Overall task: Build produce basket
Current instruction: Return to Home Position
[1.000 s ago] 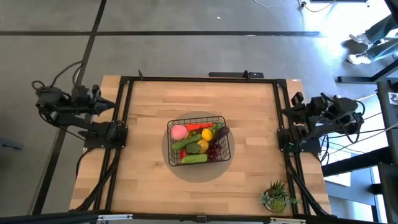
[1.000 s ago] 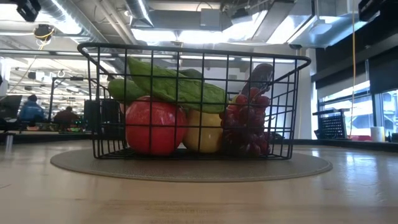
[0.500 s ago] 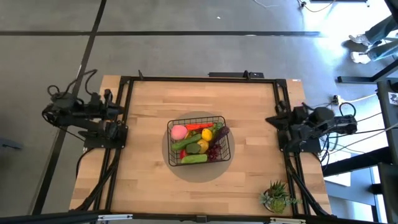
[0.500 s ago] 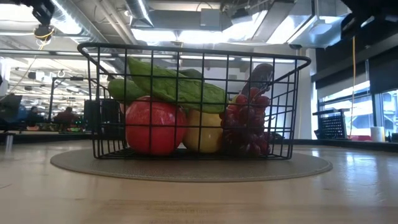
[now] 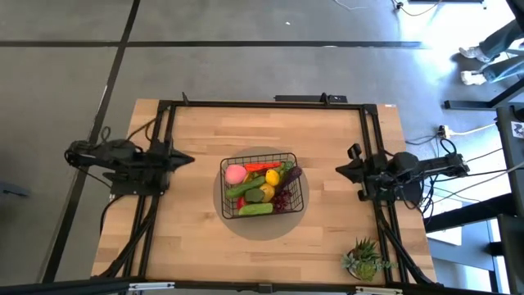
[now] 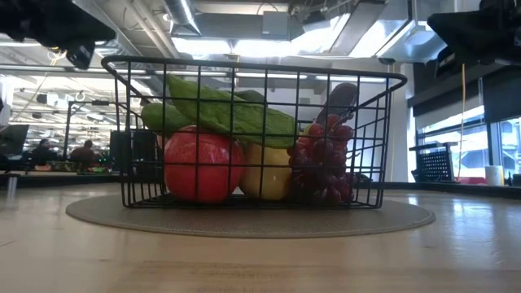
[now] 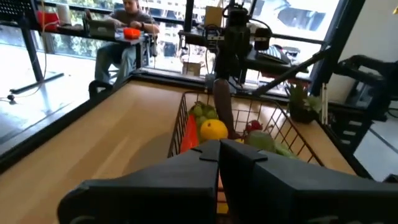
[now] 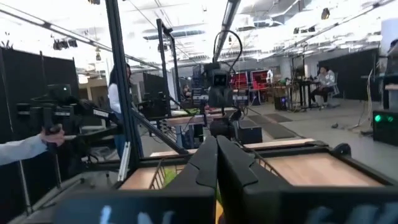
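One basket, stiff wire, probably light with produce, best gripped at rim; my left pincer and right pincer sat closed, empty.

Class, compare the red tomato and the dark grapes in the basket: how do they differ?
The tomato is one smooth, bright red ball; the grapes are a bunch of small dark red beads. In the low view the tomato sits left, the grapes right. Both lie inside the basket.

No readable text, labels, brands or numbers anywhere.
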You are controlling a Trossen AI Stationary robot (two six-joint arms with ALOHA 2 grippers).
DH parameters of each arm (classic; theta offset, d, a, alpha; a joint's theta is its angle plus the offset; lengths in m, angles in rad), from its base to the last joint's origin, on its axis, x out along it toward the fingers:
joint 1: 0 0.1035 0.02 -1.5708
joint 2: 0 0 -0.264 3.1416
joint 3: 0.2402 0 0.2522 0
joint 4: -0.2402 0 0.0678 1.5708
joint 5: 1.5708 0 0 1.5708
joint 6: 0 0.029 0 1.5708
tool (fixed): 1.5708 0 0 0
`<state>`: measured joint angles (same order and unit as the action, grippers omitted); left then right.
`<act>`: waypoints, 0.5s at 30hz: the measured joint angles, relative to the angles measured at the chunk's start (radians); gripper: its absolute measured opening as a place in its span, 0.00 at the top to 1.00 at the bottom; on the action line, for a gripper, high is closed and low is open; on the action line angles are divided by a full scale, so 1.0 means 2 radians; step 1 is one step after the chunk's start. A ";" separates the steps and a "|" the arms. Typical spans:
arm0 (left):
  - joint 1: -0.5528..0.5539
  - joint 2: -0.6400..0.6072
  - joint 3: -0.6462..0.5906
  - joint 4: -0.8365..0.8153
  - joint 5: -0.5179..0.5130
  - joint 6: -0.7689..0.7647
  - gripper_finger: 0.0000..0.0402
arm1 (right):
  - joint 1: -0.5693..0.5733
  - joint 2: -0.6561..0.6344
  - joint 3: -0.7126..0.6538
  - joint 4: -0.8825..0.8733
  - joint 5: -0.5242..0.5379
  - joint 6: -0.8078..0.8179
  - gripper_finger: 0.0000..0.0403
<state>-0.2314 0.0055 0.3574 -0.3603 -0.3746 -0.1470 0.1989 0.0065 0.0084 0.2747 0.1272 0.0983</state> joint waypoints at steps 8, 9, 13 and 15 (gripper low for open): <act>0.000 0.000 -0.082 0.078 0.002 0.000 1.00 | 0.000 0.000 0.001 -0.010 -0.022 -0.024 1.00; 0.000 0.000 -0.091 0.081 0.005 0.000 1.00 | 0.000 0.000 0.001 -0.013 -0.022 -0.026 1.00; 0.000 0.000 -0.132 0.124 0.010 0.000 1.00 | 0.000 0.000 0.001 -0.018 -0.022 -0.037 1.00; 0.000 0.000 -0.153 0.148 0.010 0.000 1.00 | 0.000 0.000 0.001 -0.027 -0.025 -0.049 1.00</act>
<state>-0.2314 0.0054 0.0506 -0.0643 -0.3549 -0.1465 0.1982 0.0055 0.0101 0.2202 0.0768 -0.0001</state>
